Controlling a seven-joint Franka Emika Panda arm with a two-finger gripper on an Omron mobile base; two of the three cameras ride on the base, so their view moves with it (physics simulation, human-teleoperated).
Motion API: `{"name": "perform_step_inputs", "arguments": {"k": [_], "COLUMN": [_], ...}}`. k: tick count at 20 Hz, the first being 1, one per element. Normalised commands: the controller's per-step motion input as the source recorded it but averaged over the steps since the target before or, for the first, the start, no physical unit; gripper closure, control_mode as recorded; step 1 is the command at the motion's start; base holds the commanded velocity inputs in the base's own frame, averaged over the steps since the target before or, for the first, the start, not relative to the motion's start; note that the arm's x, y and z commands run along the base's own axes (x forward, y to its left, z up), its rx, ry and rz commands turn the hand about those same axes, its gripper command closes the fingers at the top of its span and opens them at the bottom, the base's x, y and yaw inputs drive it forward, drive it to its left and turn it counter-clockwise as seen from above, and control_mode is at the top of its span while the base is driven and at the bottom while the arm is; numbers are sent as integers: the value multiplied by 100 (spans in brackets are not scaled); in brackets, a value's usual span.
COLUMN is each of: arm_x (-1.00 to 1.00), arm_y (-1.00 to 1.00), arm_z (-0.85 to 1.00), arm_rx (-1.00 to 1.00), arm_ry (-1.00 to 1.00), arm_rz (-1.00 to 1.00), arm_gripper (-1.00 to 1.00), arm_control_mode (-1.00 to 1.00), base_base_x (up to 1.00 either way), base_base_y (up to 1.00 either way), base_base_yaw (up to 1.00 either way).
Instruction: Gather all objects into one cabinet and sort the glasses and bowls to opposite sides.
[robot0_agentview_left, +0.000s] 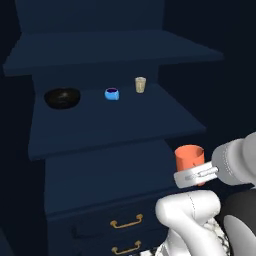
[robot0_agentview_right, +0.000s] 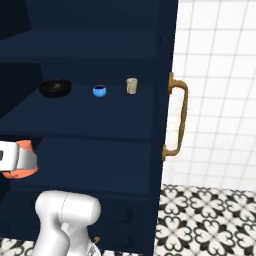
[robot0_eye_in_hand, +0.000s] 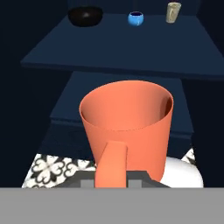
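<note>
Jaws pinching the orange cup (robot0_agentview_left: 189, 157) upright, gripper (robot0_agentview_left: 196, 176) in front of the cabinet (robot0_agentview_left: 100, 165), black bowl (robot0_agentview_left: 62, 97), blue cup (robot0_agentview_left: 112, 93), beige cup (robot0_agentview_left: 140, 84) on its shelf.

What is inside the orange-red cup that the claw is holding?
Nothing visible: the hand view looks into the orange-red cup and shows only bare inner wall. Its bottom is hidden behind the near rim and handle. The claw grips it.

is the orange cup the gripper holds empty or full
Empty: the hand view looks straight into the orange-red cup and shows bare inner walls.
</note>
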Motion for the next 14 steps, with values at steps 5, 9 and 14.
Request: {"name": "perform_step_inputs", "arguments": {"k": [5,9,14], "arm_x": [0,0,0], "arm_y": [0,0,0], "arm_z": [0,0,0], "arm_rx": [0,0,0], "arm_ry": [0,0,0], "arm_rz": [0,0,0], "arm_gripper": [100,100,100], "arm_control_mode": [100,100,100], "base_base_x": [53,36,72], "base_base_y": [-59,-7,11], "base_base_yaw": [0,5,4]}}
